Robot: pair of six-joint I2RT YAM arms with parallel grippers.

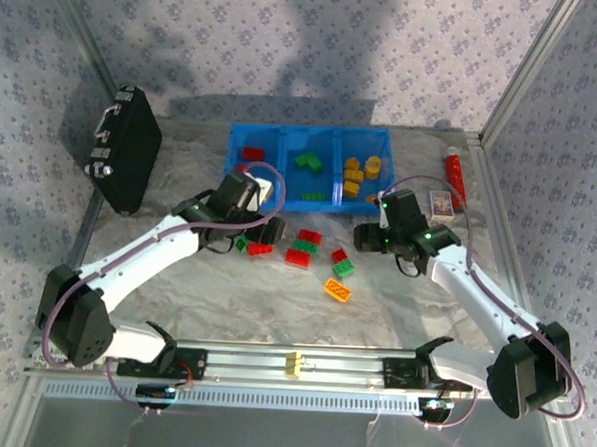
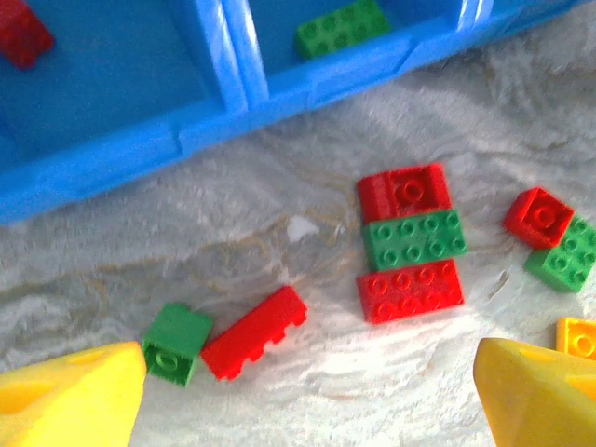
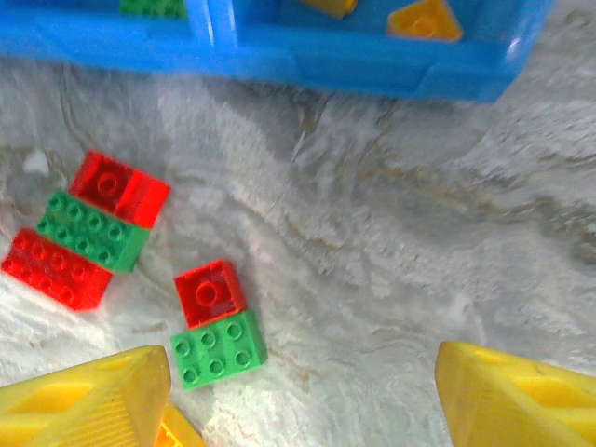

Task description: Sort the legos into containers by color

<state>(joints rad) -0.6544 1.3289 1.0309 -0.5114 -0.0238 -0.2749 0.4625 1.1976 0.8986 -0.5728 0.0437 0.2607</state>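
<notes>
Left gripper [image 2: 309, 377] hangs wide open and empty over the long red brick [image 2: 254, 331], with a green cube [image 2: 177, 343] just beside its end. Best to close across the red one's long sides, leave the green out, and carry it to the left compartment [image 2: 102, 84] of the blue bin [image 2: 279, 88]. Right gripper [image 3: 303, 372] is open and empty too, near a small red brick [image 3: 209, 291].

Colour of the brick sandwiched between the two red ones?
The brick is green; left wrist view shows it best.

I see just a corner of an orange brick [image 2: 579, 337], well apart from the blue bin [image 2: 112, 158]. Inside the bin, the edge cuts off part of a red brick [image 2: 23, 33].
</notes>
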